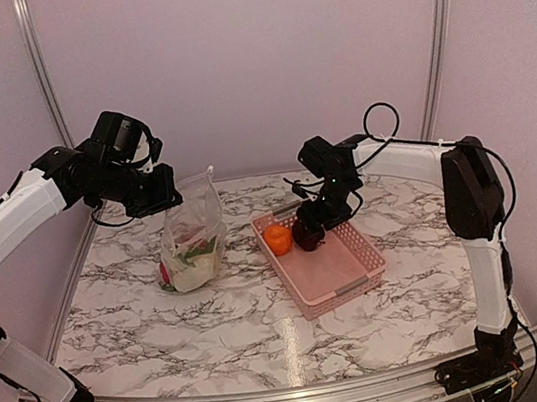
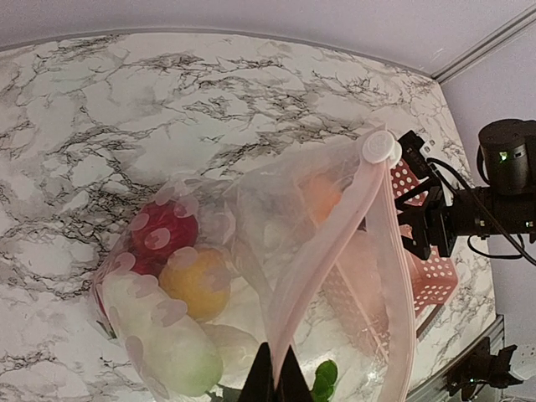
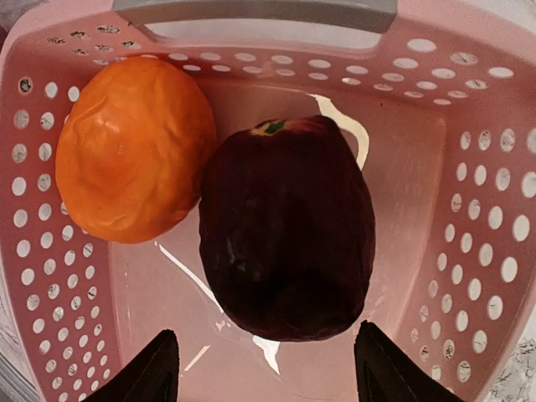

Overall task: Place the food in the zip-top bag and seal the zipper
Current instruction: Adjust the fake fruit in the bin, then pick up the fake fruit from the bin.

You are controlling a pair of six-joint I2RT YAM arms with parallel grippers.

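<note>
Bag (image 1: 195,230) clear, crinkly, upright (red, yellow, pale food (image 2: 198,281) inside).

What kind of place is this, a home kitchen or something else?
Probably a robot test cell in a laboratory, not a kitchen: the left arm and right arm stand at a marble-patterned table, with aluminium rails framing plain lilac walls.

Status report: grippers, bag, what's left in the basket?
Left gripper shut on zip-top bag mouth, holding it up. Right gripper open over purple fruit in basket. Orange fruit tight beside it.
</note>
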